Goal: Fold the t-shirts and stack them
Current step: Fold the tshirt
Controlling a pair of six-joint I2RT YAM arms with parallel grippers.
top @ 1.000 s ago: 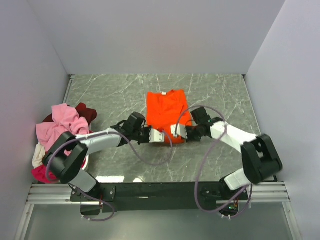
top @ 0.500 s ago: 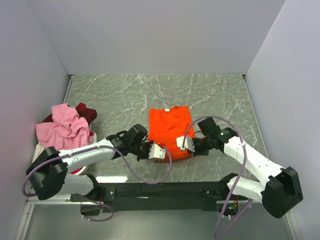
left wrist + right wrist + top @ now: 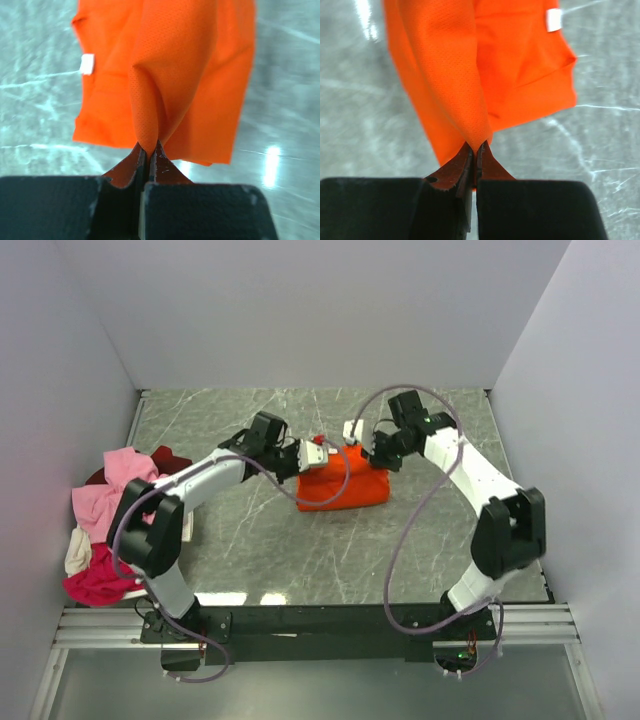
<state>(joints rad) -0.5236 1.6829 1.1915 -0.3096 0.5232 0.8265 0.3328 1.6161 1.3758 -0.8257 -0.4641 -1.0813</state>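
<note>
Marble tabletop (image 3: pixel 250 540), grey, veined.

Heap (image 3: pixel 110 530) of tees well off to the left claw's outer side, at the tabletop's edge: pink tee (image 3: pixel 115 495), cream tee (image 3: pixel 77 552), magenta tee (image 3: pixel 95 585).

Orange tee (image 3: pixel 345 490) hangs bunched from both claws, draped below and between them; cannot tell whether its lower edge touches the tabletop.

Left claw (image 3: pixel 322 456) is pinched tight on a fold of the orange cloth. Right claw (image 3: pixel 356 440), just beside it, is clamped the same way on another fold.

Small white label (image 3: pixel 87 64) on the tee, well away from either pinch.
</note>
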